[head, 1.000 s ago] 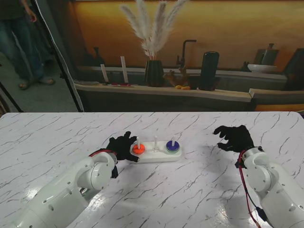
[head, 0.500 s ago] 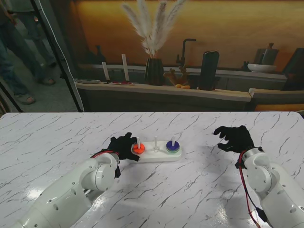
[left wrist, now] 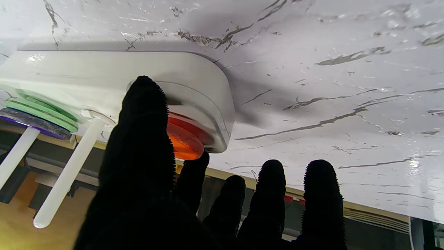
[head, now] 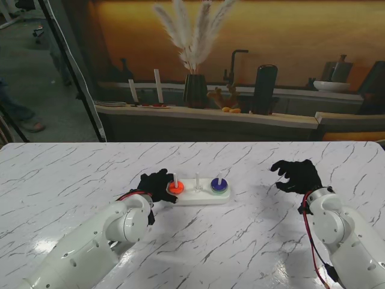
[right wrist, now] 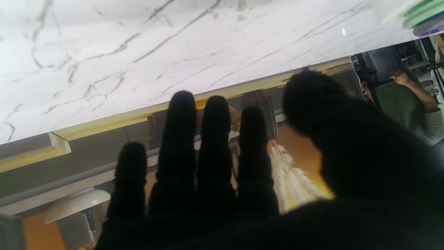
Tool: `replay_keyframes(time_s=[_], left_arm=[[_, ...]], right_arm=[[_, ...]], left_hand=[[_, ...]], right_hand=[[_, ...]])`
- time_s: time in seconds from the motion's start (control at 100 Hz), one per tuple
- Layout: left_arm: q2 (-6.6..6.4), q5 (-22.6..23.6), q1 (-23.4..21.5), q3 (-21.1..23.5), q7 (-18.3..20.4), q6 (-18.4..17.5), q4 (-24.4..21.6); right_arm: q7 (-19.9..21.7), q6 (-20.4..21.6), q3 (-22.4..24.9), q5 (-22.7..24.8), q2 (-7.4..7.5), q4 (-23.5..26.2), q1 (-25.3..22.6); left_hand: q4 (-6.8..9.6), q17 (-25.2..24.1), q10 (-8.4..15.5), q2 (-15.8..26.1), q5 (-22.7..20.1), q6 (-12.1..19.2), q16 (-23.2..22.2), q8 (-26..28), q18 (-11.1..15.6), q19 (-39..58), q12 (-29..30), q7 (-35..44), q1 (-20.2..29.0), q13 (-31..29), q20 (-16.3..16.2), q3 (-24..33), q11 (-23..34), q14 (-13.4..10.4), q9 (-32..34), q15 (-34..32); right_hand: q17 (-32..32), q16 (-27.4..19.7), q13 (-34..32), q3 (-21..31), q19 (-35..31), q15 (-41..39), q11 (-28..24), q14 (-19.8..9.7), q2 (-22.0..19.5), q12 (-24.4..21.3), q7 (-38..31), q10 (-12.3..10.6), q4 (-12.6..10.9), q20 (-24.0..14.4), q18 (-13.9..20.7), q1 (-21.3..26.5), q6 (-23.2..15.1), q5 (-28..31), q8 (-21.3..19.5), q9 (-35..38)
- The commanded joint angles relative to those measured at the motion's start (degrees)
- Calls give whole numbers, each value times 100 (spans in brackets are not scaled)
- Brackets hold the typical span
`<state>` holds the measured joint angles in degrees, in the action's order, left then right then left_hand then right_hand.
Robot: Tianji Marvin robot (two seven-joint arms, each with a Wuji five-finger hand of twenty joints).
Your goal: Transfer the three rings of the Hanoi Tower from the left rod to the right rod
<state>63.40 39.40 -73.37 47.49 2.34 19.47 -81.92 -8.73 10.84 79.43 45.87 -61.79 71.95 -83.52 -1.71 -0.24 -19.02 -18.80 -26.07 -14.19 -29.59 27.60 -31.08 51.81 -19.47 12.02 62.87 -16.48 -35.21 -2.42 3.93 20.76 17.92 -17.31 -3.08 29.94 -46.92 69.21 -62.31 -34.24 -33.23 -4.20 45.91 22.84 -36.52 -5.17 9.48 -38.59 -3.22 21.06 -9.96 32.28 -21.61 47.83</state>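
Clearly, the job stood about two thirds done. On the white rounded plastic base with three white rods (head: 197, 195), the purple ring sitting on the green ring (head: 218, 186) already rested on the right rod, at three o'clock from the bare middle rod (head: 197, 181). The orange plastic ring (head: 175, 188) was the only one left on the left rod (head: 175, 179), at nine o'clock from the middle one, so one transfer remained, by my reckoning.

The black-gloved left hand (head: 155, 185) sat against the base's left end, its fingers partly curled around the orange ring. The black-gloved right hand (head: 296, 175) hovered well apart at three o'clock from the base, fingers loosely spread and holding nothing.

The stand view gave the layout of rods and both hands, but it hid how the left hand met the ring. The left wrist view showed that: the thumb (left wrist: 144, 118) lay across the base and over the orange ring's near edge, and one fingertip reached its far edge, while the other fingertips stood clear above the white marble-patterned table (left wrist: 329, 69). Whether the ring was actually pinched I could not tell. The right wrist view showed only straight fingers and a corner of the stacked rings (right wrist: 421, 15).
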Motion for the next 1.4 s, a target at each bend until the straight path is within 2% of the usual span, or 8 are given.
replay_keyframes(time_s=[0.0, 0.58, 0.85, 0.92, 1.01, 1.06, 1.19, 1.39], left_arm=[[59, -48, -42, -29, 31, -62, 132], [67, -11, -174, 192, -86, -98, -14], [114, -79, -183, 190, -248, -111, 33], [107, -89, -184, 192, -217, -111, 23], [107, -104, -188, 193, -206, -120, 19], [109, -112, -189, 190, -214, -128, 22], [89, -154, -192, 197, -121, -187, 6], [33, -201, -207, 238, 121, -313, -62]], right_arm=[[15, -6, -16, -12, -35, 22, -47], [37, -13, -52, -30, -36, 23, -48], [41, -18, -63, -19, -33, 20, -50], [39, -24, -59, -22, -35, 23, -52], [30, -23, -57, -21, -36, 18, -49], [27, -23, -57, -21, -36, 16, -47], [30, -21, -59, -29, -36, 11, -45], [35, -20, -51, -21, -34, 8, -44]], left_hand=[[219, -5, 17, 784, -337, 283, -87, 321, -8, 282, -80, 566, 935, -143, -97, 466, 100, -31, 30, -127], [181, -15, 41, 761, -338, 317, -94, 514, -22, 297, -84, 771, 1082, -194, -45, 396, 271, -17, 43, -199], [169, 4, 51, 673, -405, 409, -105, 575, -37, 323, -79, 880, 1096, -226, -43, 439, 349, -12, 75, -236], [239, -33, 31, 731, -291, 277, -75, 301, -33, 283, -44, 679, 847, -168, -14, 344, 341, -38, -10, -190], [262, -32, 38, 740, -276, 260, -76, 207, -39, 282, -39, 623, 832, -166, -12, 339, 339, -29, -11, -188], [266, -43, 35, 613, -189, 211, -74, 159, -35, 279, -34, 559, 779, -148, -11, 295, 328, -38, -34, -178], [467, -132, 8, 201, 95, 90, -15, -157, -43, 135, 1, 125, 341, -25, 37, 395, 242, -34, -150, -29], [429, -296, 13, -51, 469, -126, 78, -295, -50, -93, 94, -306, -295, 185, 85, 390, -20, -26, -466, 216]], right_hand=[[57, 55, -53, 49, -101, -135, -106, -55, -28, 45, -82, -80, -277, -94, -1763, 50, 50, 49, -37, 69], [58, 54, -49, 46, -99, -134, -103, -51, -29, 45, -77, -69, -275, -93, -1756, 49, 55, 43, -35, 68], [54, 54, -53, 40, -100, -133, -100, -50, -34, 43, -76, -74, -276, -93, -1764, 43, 61, 45, -34, 62], [55, 54, -52, 39, -100, -134, -102, -52, -35, 44, -76, -69, -276, -93, -1760, 42, 59, 48, -34, 67], [55, 55, -58, 39, -101, -136, -100, -56, -34, 43, -79, -67, -277, -93, -1760, 44, 58, 54, -36, 64], [57, 55, -53, 38, -100, -135, -101, -48, -37, 44, -77, -68, -277, -93, -1760, 40, 59, 50, -35, 67], [57, 56, -53, 36, -99, -135, -103, -53, -38, 45, -77, -69, -276, -92, -1759, 35, 52, 55, -35, 66], [58, 56, -51, 40, -96, -136, -103, -53, -39, 46, -76, -72, -278, -91, -1755, 44, 60, 50, -36, 70]])
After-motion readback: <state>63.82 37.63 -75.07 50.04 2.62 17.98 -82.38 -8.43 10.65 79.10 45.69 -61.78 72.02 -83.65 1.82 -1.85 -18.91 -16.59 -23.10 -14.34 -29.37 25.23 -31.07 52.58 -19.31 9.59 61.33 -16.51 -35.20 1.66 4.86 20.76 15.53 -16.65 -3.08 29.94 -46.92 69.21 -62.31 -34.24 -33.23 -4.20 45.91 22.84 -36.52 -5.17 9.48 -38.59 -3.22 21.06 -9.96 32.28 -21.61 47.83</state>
